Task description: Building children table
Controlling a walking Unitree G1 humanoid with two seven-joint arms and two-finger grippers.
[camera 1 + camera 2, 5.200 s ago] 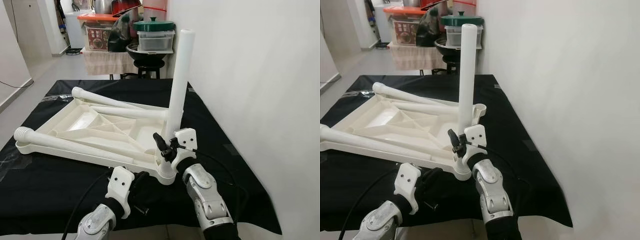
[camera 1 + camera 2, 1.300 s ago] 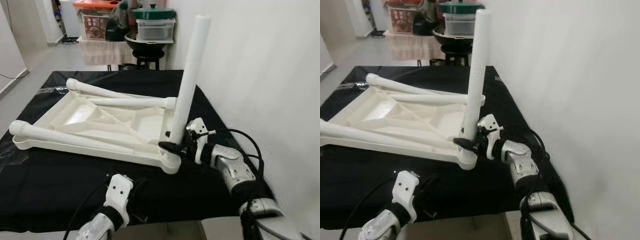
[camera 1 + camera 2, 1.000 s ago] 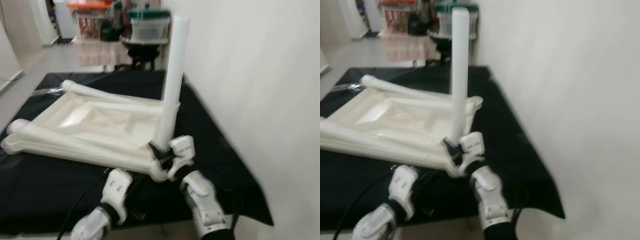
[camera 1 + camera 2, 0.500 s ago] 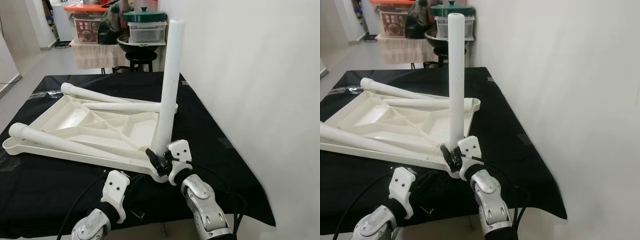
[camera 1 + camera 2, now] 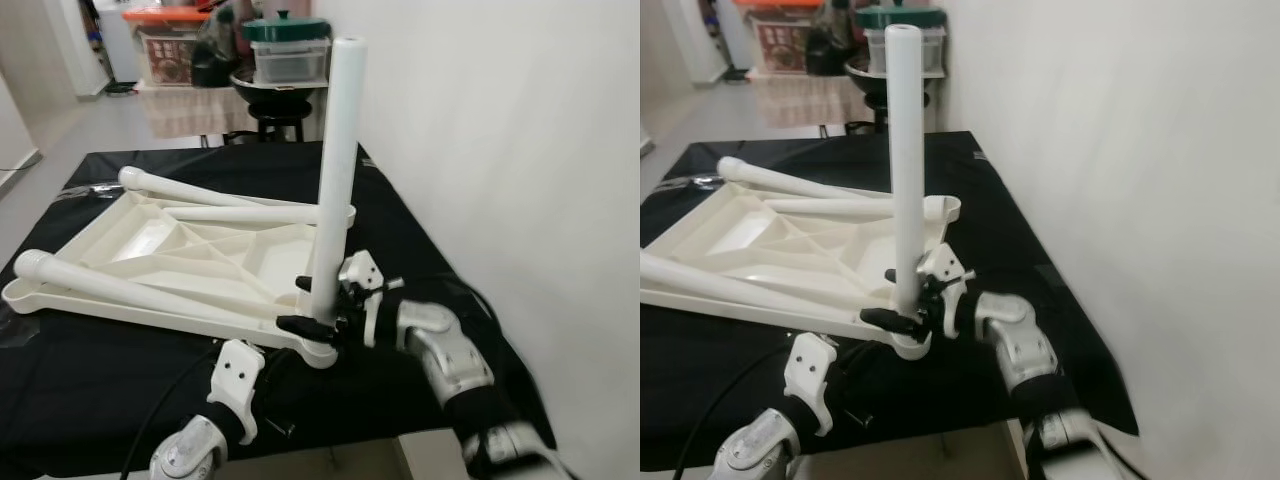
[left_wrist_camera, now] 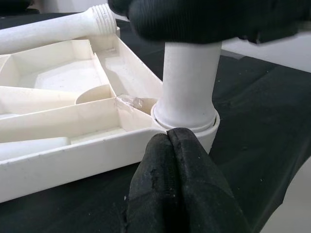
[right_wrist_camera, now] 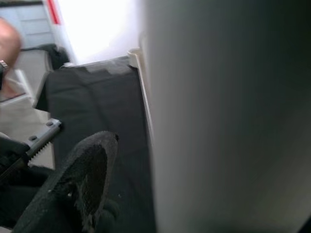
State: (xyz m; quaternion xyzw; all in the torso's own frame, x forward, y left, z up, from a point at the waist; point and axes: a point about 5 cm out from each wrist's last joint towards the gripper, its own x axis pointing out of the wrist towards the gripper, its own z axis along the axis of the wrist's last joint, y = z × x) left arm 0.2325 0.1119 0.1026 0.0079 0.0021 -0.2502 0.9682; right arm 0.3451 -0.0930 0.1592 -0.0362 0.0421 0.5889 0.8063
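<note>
Head stereo pair looks forward and down over black-cloth work surface (image 5: 90,380), wall on right; both eyes share upright white plastic leg tube (image 5: 336,180). Left wrist cam low, very close, facing tube's base (image 6: 187,97). Right wrist cam practically against same tube (image 7: 228,116), probably, too blurry to be sure.

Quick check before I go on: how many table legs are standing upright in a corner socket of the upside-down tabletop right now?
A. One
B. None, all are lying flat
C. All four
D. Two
A: a single upright leg stands in the near corner socket of the tabletop, with the right gripper at its base, while the other legs lie flat across it.
</note>
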